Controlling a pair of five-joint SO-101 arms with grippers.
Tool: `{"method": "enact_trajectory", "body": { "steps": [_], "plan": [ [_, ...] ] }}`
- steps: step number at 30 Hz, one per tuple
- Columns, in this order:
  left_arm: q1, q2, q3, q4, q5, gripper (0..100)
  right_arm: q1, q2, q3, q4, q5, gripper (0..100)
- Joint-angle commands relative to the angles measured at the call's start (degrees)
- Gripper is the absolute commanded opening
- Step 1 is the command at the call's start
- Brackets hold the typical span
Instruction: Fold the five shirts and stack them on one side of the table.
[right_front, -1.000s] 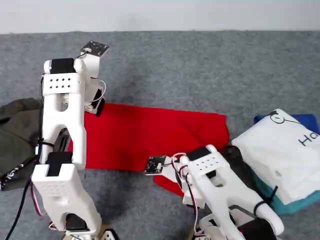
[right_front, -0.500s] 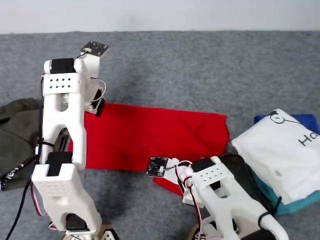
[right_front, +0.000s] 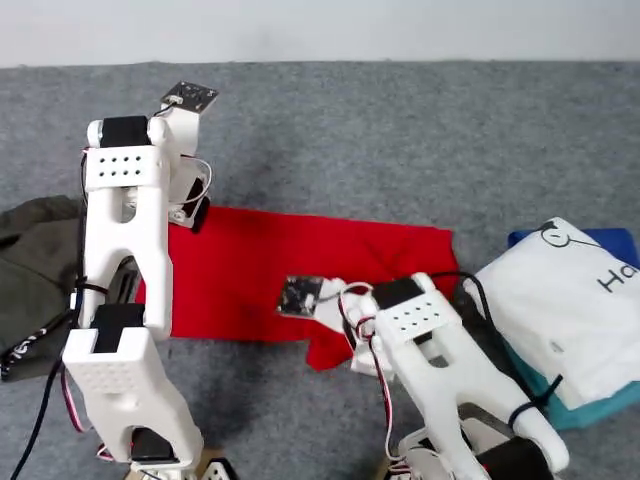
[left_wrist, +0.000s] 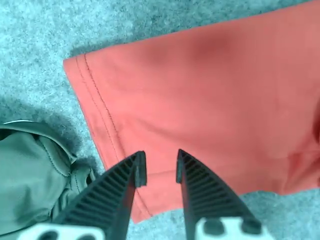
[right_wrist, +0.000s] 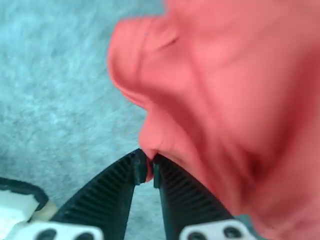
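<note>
**Thin pinch on the red shirt could let go mid-fold**

The red shirt (right_front: 260, 270) lies spread across the middle of the grey table (right_front: 400, 140), between the green shirt (right_front: 30, 250) bunched at one side and the stack topped by the white shirt (right_front: 565, 300) at the other. The right gripper (right_wrist: 146, 169) is clamped on a small nip of the red shirt's near edge, with the cloth hanging off it in a loose bulge. That bite looks shallow to me. If the arm carries on across, the fabric may slide out and the flap drop short or crooked.

The left gripper (left_wrist: 157, 167) sits over the far corner by the hem, its jaws a little apart and gripping nothing. With that end unpinned, the whole shirt may drag instead of folding.

Compared with a second ago, the right arm has swung inward over the shirt and the near flap has come with it. The left arm hasn't budged.
</note>
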Motion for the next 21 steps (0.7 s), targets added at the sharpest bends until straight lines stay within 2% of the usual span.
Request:
{"method": "enact_trajectory", "body": {
  "steps": [1, 9, 21],
  "plan": [
    [0.4, -3.2, -0.2, 1.1, 0.1, 11, 0.6, -0.6, -5.3, 0.1, -0.2, 0.9],
    [0.5, -3.2, -0.2, 1.1, 0.1, 11, 7.5, -0.4, -6.9, -15.4, -0.2, 0.9],
    [0.5, -3.1, 1.5, 1.1, 0.1, 11, 7.7, 9.6, -6.8, -35.9, -0.4, 1.1]
  ]
}}
